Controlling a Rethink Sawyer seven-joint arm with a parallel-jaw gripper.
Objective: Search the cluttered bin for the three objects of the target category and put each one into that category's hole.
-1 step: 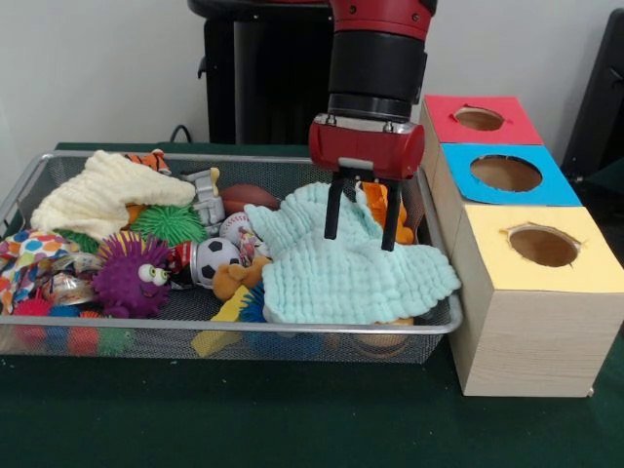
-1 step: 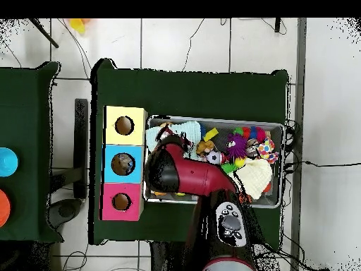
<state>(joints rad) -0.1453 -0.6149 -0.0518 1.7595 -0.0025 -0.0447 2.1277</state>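
A: The bin [image 1: 39, 171] is a wire mesh basket on the green counter [image 1: 292, 419], and it is full of toys. I count two knitted cloths: one cream [image 1: 102, 195], one pale mint [image 1: 351, 268].

B: And the balls?

A: One soccer ball [image 1: 214, 258], one baseball [image 1: 236, 226], one brown football [image 1: 249, 198]. Also one purple spiky toy with eyes [image 1: 132, 276] and one green spiky ball [image 1: 168, 224].

B: How many holes?

A: Three boxes in a row, just beside the bin, each with one round hole: the red [image 1: 480, 119], the blue [image 1: 505, 174], the yellow [image 1: 542, 246].

B: What does the pincer [image 1: 362, 216] do?

A: It hangs over the mint cloth, its two black fingers [image 1: 332, 207] spread apart. The tips are a little above the cloth, and they grip nothing.
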